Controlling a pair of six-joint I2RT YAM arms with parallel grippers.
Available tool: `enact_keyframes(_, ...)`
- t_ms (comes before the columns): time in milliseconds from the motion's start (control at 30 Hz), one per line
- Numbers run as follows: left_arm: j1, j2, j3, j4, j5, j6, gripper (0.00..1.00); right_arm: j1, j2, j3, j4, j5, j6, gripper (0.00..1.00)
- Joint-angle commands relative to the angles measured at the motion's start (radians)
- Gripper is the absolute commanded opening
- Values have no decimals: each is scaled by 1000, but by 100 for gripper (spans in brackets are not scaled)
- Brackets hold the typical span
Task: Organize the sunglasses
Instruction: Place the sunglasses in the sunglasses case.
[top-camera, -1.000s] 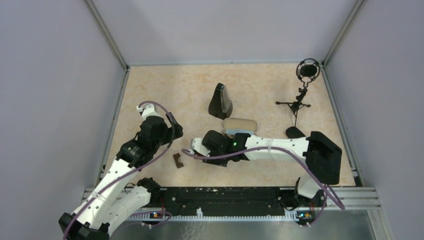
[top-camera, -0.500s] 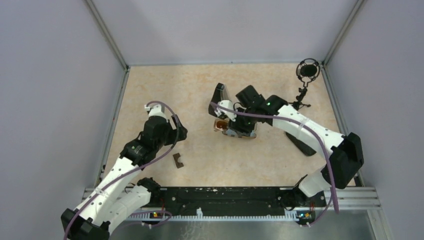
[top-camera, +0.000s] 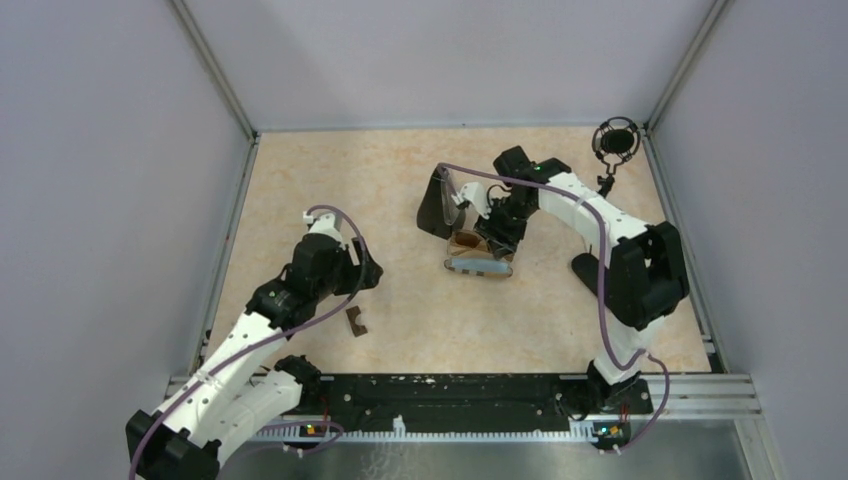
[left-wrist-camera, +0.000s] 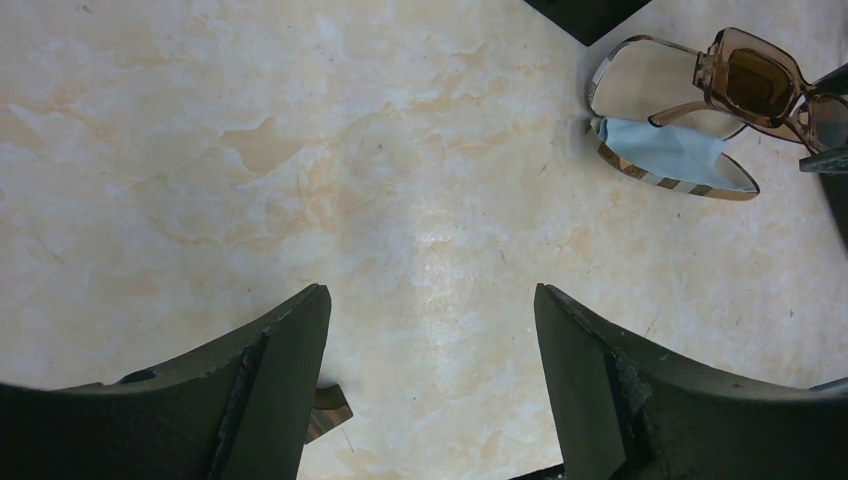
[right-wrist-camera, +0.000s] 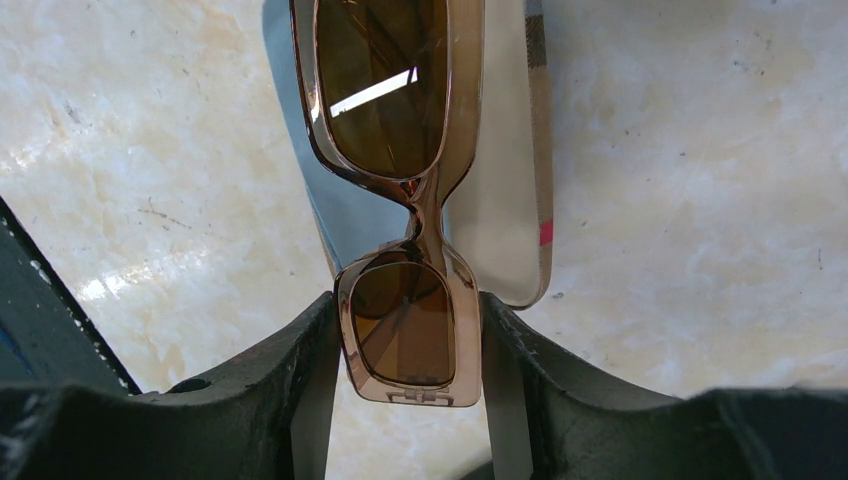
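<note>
My right gripper (right-wrist-camera: 405, 345) clamped the amber sunglasses (right-wrist-camera: 385, 85) by one lens above the open plaid case (right-wrist-camera: 505, 200). My left wrist view showed a blue cloth (left-wrist-camera: 660, 150) in it; my left gripper (left-wrist-camera: 430, 330) gaped wide over the table (left-wrist-camera: 300, 150).

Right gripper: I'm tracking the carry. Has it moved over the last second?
Yes. The right gripper, holding the sunglasses, went from the near middle of the table to above the open plaid case, now beside the black triangular case.
</note>
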Motion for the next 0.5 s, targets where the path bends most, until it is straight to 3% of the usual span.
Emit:
enact_keyframes(0,4,12,-4,62,26,25,81,-33,27,74,-47,-81,-58,15)
enact_keyframes(467,4,57,-16,82,91,29,80,-46,127,75,-63,-117,-70,15)
